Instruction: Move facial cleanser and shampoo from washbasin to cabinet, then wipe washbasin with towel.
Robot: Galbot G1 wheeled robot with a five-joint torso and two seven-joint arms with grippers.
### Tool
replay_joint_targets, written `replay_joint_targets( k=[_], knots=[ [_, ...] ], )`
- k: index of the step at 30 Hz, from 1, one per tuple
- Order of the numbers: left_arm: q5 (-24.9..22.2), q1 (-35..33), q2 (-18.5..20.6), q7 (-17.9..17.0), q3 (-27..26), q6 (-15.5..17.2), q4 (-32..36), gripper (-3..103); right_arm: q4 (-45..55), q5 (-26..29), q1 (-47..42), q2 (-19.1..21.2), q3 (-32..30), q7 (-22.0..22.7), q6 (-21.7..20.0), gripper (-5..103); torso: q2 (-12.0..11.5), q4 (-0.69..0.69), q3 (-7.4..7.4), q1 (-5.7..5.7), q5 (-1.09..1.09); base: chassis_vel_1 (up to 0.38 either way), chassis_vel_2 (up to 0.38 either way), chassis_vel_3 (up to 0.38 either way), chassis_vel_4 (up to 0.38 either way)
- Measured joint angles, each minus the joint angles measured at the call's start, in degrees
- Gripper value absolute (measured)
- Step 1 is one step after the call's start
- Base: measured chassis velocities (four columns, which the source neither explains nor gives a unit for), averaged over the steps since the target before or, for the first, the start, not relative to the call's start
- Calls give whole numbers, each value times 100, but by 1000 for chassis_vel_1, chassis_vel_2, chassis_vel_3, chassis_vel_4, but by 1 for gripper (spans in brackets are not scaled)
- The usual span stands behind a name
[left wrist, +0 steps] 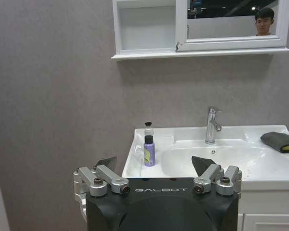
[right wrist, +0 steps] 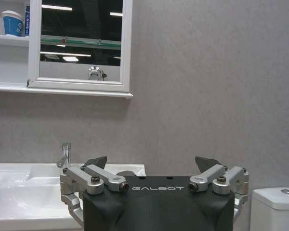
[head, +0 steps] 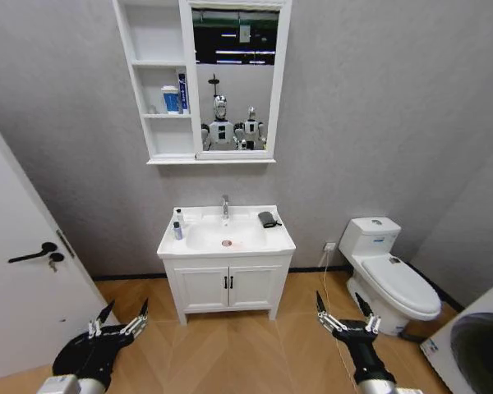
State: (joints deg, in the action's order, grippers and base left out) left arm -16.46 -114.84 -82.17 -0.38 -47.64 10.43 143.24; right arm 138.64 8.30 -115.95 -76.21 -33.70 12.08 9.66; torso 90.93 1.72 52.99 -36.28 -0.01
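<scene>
Grippers both hang spread wide and empty: your left gripper (head: pixel 119 317) and right gripper (head: pixel 343 309) sit low, well short of the washbasin (head: pixel 273 245), where the towel (head: pixel 268 219) lies.

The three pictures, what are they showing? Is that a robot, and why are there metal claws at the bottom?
Yes, it is a robot on wheels with two arms. The wide picture comes from a camera on its head, looking at a bathroom. The other two come from cameras on its wrists, so each shows its own gripper up close. The left gripper and right gripper are both open, held low in front of the robot, and hold nothing. Ahead stands the washbasin. On it stand two small bottles at the left, and a dark towel lies at the right. Above hangs the cabinet with a mirror; a blue cup sits on one shelf. A toilet stands to the right.
</scene>
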Motion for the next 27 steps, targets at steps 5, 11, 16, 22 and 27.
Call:
replay_joint_targets(
  k=[5,11,16,22,27],
  knots=[
    [-4,0,-12,4,6,-10,0,89,0,-43,-20,-23,1,-84,115,100,1,2,-1,2,-4,-363,356,355,-348],
    [31,0,-37,9,44,-14,0,89,-27,-81,-40,-29,-5,-89,176,100,1,2,-1,2,-3,-299,293,276,-286],
    [82,1,-35,27,63,-23,0,89,-75,-125,-13,-30,-2,-106,253,100,0,2,0,-1,-3,-148,158,126,-104],
    [383,10,103,170,176,-117,0,89,-151,-278,-6,-47,43,-182,306,100,3,1,-2,7,-2,-35,16,4,-19],
    [485,126,379,403,236,-266,-206,89,-220,-391,-12,-42,110,-200,316,100,5,2,-3,10,-3,21,-20,-21,16]
  ],
)
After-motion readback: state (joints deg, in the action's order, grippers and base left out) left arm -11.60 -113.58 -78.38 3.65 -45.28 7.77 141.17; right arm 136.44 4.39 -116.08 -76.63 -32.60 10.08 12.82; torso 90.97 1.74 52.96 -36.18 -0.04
